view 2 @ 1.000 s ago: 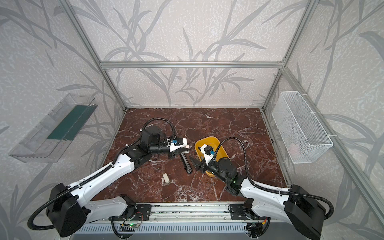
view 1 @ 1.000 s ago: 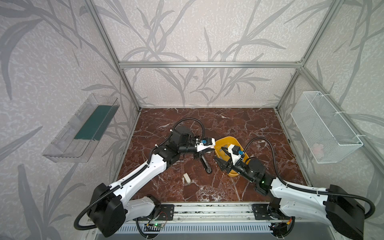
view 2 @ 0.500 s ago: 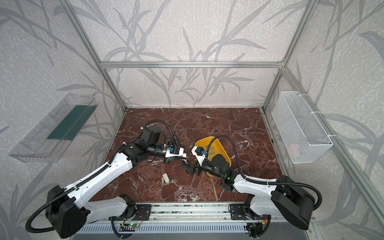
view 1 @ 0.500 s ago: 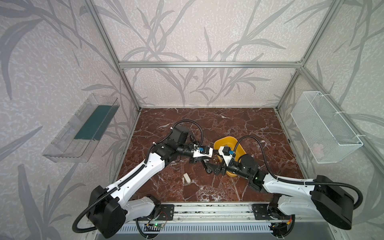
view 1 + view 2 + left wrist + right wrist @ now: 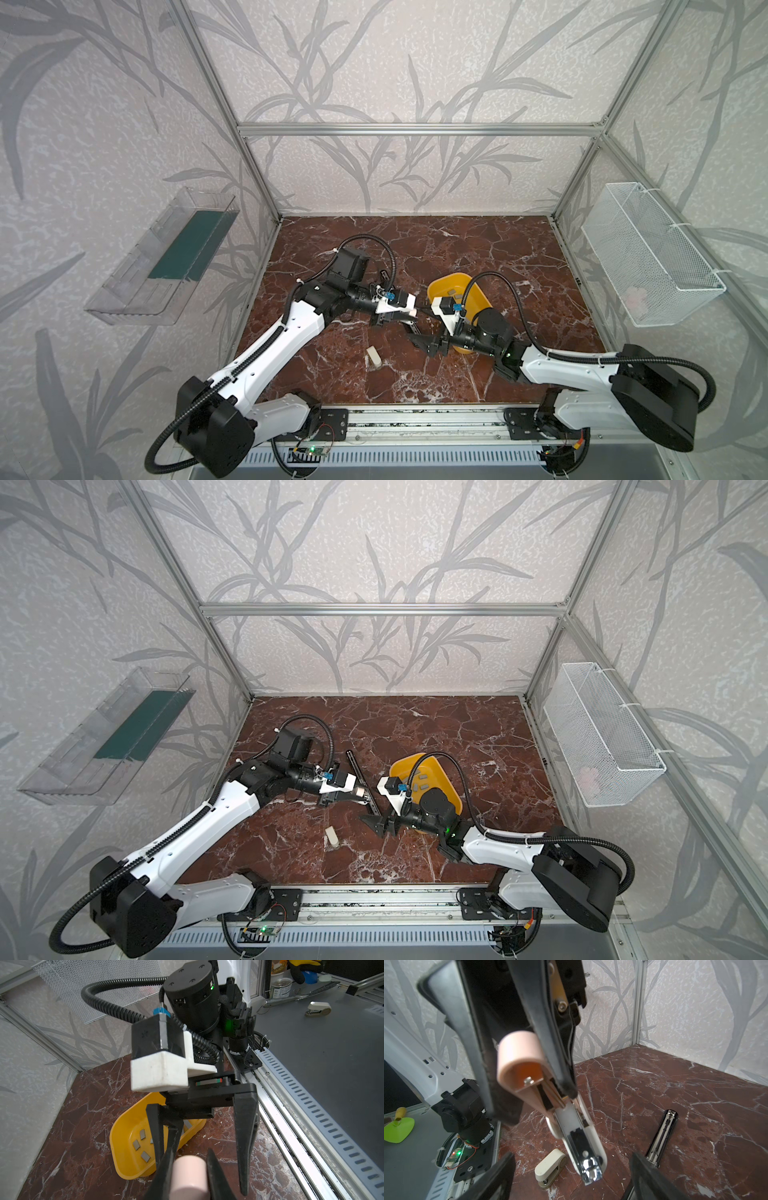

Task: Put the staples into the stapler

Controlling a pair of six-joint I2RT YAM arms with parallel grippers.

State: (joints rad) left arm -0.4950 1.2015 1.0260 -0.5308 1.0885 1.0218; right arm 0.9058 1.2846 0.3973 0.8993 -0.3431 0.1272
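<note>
In both top views the two arms meet near the middle of the marble table (image 5: 478, 249), a little below the centre of the frame. The left gripper (image 5: 190, 1159) is closed firmly on the rounded rear end of a pink stapler (image 5: 517, 1057) and holds it off the table. The right gripper (image 5: 572, 1156) has its fingers spread wide and has hold of nothing. Its fingers stand on both sides of the stapler's front end, which is white with a shiny metal plate, and there is a gap on each side. The staples (image 5: 145, 1156), small grey strips, lie loose in a yellow tray (image 5: 451, 277), which is right of the centre in both top views and partly under the right arm. A black rail (image 5: 359, 775) lies on the table just beside the left gripper. A small cream stapler (image 5: 373, 357) lies lower in the frame, left of centre.
</note>
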